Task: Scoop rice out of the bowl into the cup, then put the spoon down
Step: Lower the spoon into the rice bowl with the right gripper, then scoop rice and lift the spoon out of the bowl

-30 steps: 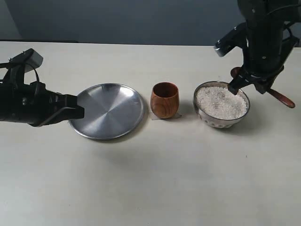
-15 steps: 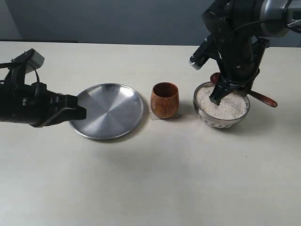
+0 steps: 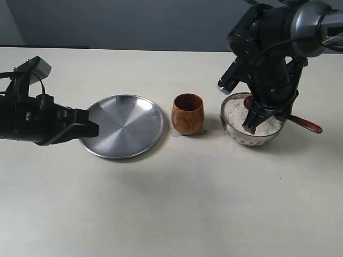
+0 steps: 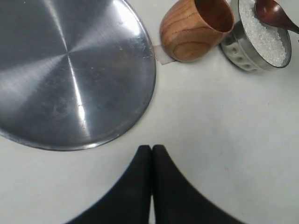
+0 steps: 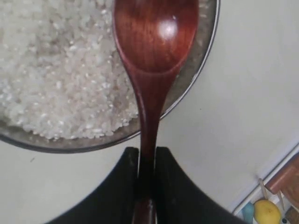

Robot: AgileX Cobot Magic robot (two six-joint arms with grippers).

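The steel bowl (image 3: 252,136) holds a heap of white rice (image 3: 235,111) at the right of the table. My right gripper (image 5: 147,151) is shut on the handle of the dark wooden spoon (image 5: 154,42). The spoon's oval end hangs empty over the rice (image 5: 60,70) near the bowl's rim (image 5: 189,74). In the exterior view the spoon's handle (image 3: 305,125) sticks out to the right past the bowl. The wooden cup (image 3: 187,113) stands just left of the bowl. My left gripper (image 4: 152,148) is shut on nothing, over bare table near the plate.
A flat steel plate (image 3: 124,126) lies left of the cup, with the left arm (image 3: 37,120) at its left edge. In the left wrist view the plate (image 4: 70,70), cup (image 4: 196,28) and bowl (image 4: 254,42) stand in a row.
My right arm has swung left and down over the bowl, carrying the spoon from the bowl's far right rim to above the rice. The left arm has stayed put.
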